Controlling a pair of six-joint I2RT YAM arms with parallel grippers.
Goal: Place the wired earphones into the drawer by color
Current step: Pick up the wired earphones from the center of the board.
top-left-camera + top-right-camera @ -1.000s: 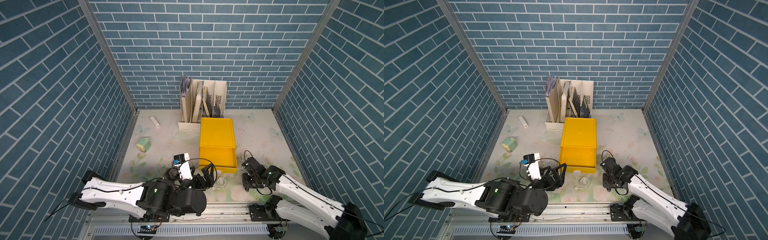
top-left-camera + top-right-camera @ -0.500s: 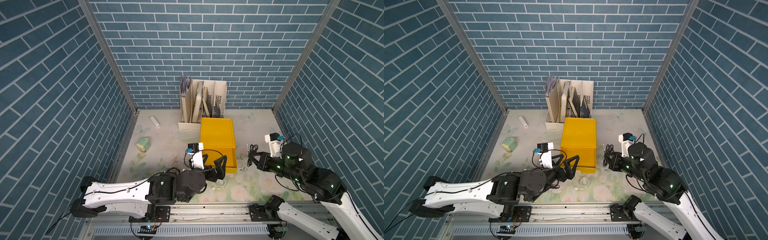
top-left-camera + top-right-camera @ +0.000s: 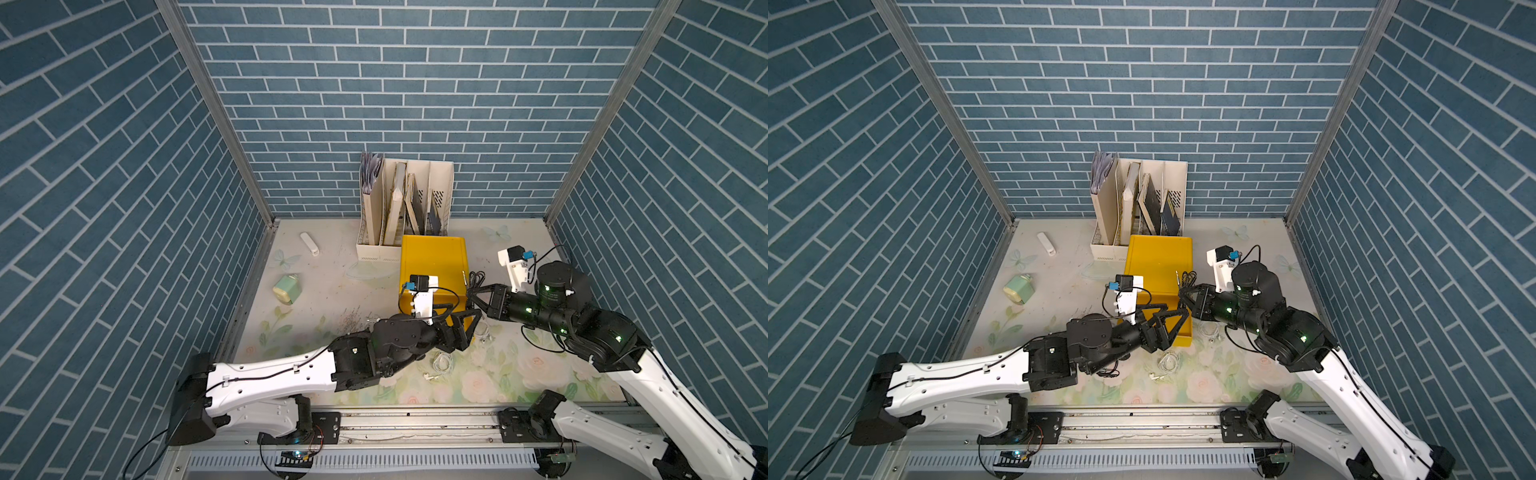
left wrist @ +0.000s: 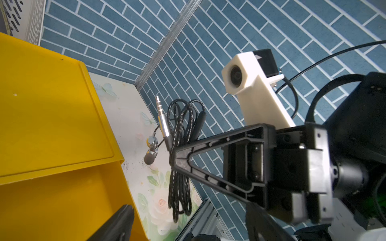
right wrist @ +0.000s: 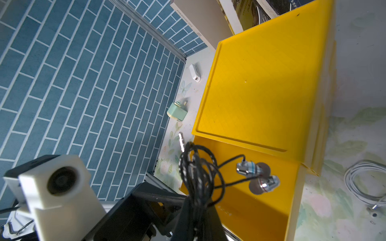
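The yellow drawer point(image 3: 432, 262) point(image 3: 1158, 262) stands mid-table, its tray pulled out toward the front point(image 5: 261, 210). My right gripper point(image 3: 471, 293) point(image 3: 1183, 293) point(image 5: 188, 200) is shut on a coil of black wired earphones point(image 3: 476, 277) point(image 4: 180, 125) point(image 5: 198, 167). The coil hangs by the open tray's right edge, and its silver earbuds point(image 5: 259, 177) dangle over the tray. My left gripper point(image 3: 465, 328) point(image 3: 1173, 320) point(image 4: 190, 223) is open and holds nothing, at the tray's front. White wired earphones point(image 3: 442, 361) point(image 3: 1169, 360) lie on the mat in front, and another white coil point(image 3: 484, 330) point(image 5: 363, 183) lies to the right.
A white file rack point(image 3: 405, 208) with books stands behind the drawer against the back wall. A pale green plug block point(image 3: 287, 288) point(image 5: 177, 111) and a small white stick point(image 3: 309, 243) lie at the left. Blue brick walls close three sides.
My right arm has lifted the black earphones off the front of the mat and carried them up beside the open tray. My left gripper has reached forward to the tray's front.
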